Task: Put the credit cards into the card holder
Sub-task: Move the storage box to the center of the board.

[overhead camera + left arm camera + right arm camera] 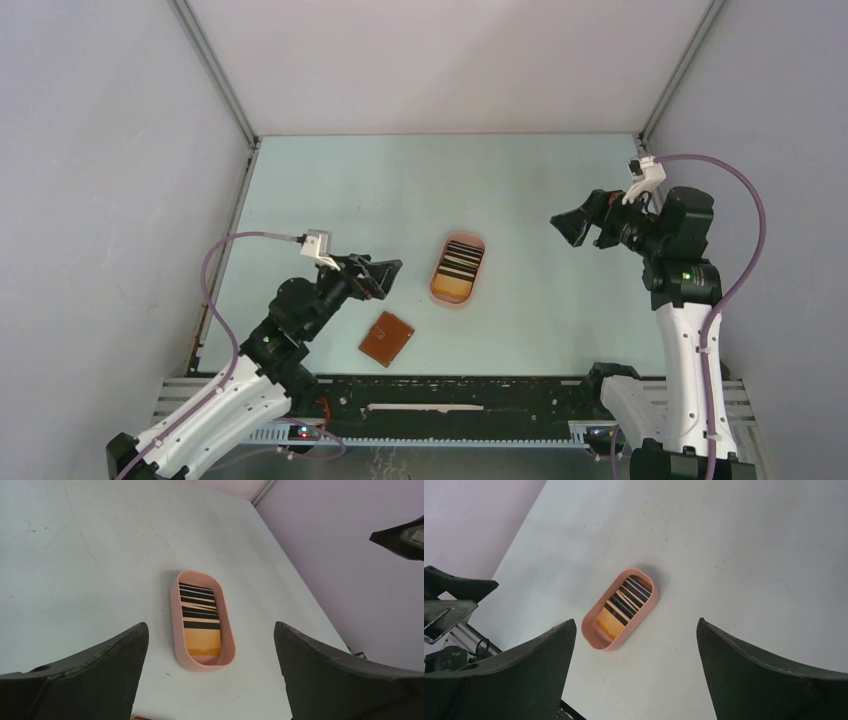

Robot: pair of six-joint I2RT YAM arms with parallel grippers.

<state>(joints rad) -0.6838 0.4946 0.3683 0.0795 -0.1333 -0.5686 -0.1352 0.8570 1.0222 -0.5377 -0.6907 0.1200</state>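
Pale surface (pixel 400 190) is seen bearing a pink oval tray (pixel 434 285), credit cards (pixel 461 262) stacked inside; the closed card holder (pixel 387 339) lies near-left of it. Left fingers (pixel 100 680) and right fingers (pixel 524 680) are held apart, empty.

tray (pixel 202 661): smooth matt plastic | card holder (pixel 387 339): leather | table (pixel 100 555): matt, scuffed

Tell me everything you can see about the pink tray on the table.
The pink tray is an oval, smooth dish, plastic by its look, with a low upright wall. It lies flat near the middle of the table, apart from the brown wallet. A fanned row of cards, black, white and orange, lies inside it. Nothing else touches it.
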